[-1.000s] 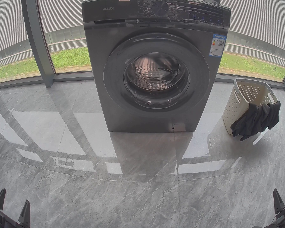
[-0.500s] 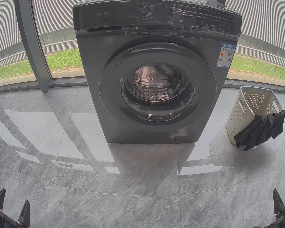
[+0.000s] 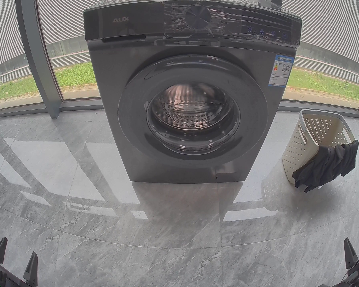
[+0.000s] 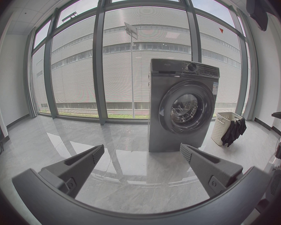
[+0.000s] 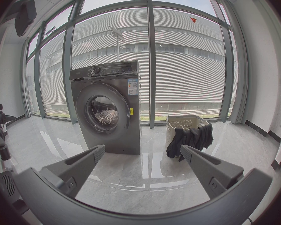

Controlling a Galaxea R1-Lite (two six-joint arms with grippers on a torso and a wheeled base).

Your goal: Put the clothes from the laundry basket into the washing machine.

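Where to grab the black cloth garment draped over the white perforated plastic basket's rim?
Likely the bunched fold of the black cloth garment where it crosses the near rim of the white perforated plastic basket, coming from above: it drapes outside the wall there, thick and exposed.

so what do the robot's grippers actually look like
The two match. The left gripper and the right gripper are matte dark grey. Each has two tapered, wedge-shaped jaws mounted on a curved dark bar. Every jaw has a dotted grip patch on its inner face near the tip and a round fastener near its base. No markings or labels are visible on them.
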